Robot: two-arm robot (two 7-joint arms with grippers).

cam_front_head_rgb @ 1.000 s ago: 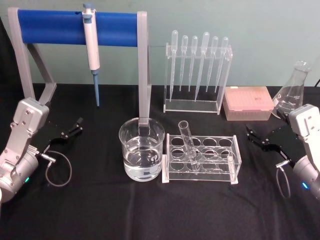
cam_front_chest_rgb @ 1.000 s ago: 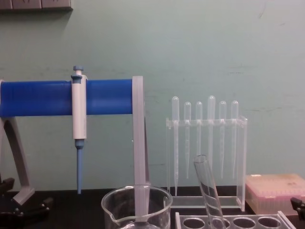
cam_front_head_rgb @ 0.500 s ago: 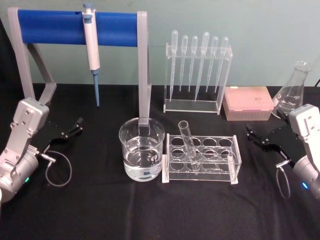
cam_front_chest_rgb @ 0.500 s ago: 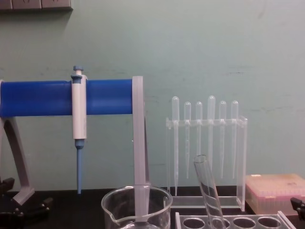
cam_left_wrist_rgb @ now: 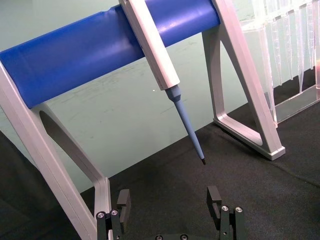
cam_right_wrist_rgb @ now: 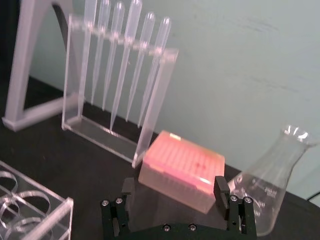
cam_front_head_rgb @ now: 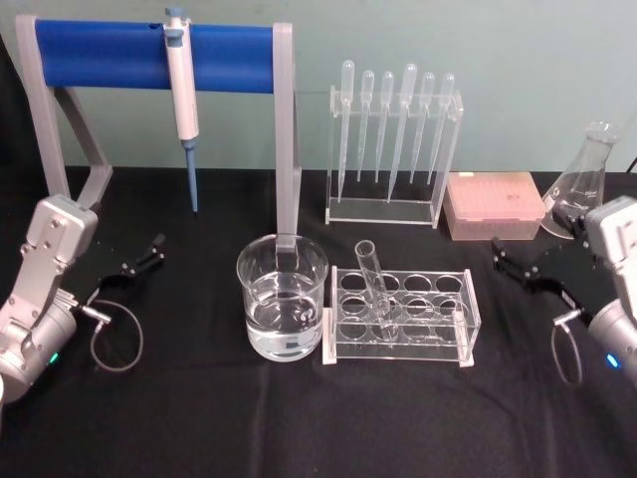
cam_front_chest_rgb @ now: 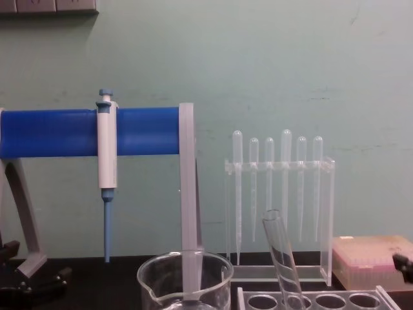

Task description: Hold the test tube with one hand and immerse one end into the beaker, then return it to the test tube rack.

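Nothing's grabbed yet, so I'd call this the reach-in step. The test tube (cam_front_head_rgb: 375, 284) sits in the clear plastic rack (cam_front_head_rgb: 428, 344), tilted with its open rim leaning toward the beaker (cam_front_head_rgb: 282, 299) just beside it. The tube is smooth thin glass with a rounded bottom. The beaker is wide glass, roughly half full of water.

The right pincer (cam_front_head_rgb: 501, 255) hangs near the rack's right end, jaws spread and empty. The left pincer (cam_front_head_rgb: 144, 254) is parked well off past the beaker, also spread and empty.

My guess for the next move: the right one slides in, pinches the tube's upper part gently but firmly (slippery stuff!), and lifts along the tilt. Everything's on a black cloth surface (cam_front_head_rgb: 299, 428).
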